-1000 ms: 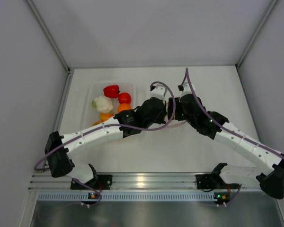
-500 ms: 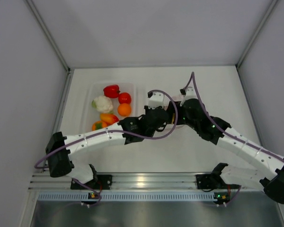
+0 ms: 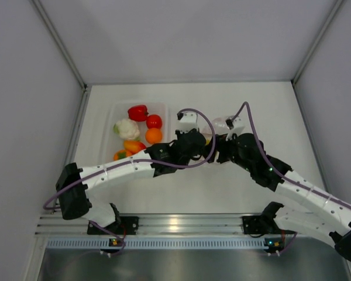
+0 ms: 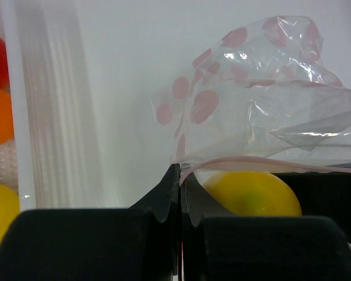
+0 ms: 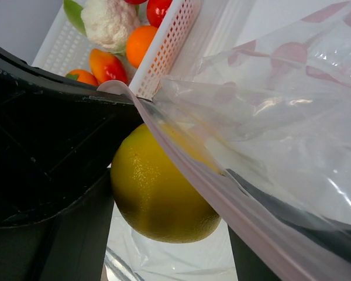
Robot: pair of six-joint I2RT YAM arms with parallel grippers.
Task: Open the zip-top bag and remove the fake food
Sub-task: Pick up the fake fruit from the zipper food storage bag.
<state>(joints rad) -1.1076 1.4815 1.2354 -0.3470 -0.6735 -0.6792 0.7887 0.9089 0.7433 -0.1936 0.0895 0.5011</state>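
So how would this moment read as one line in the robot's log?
left gripper: shut on bag edge | right gripper: shut on lemon | lemon: at bag mouth, under its lip

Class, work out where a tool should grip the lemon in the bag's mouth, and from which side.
Grip the lemon across its round middle, entering through the open mouth of the zip-top bag, under the lip the left tool pinches up. The right tool grips it just so.

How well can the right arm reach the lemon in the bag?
Likely yes: the right tool's fingers flank the lemon, seemingly clamping it, though the bag drapes its zip edge across.
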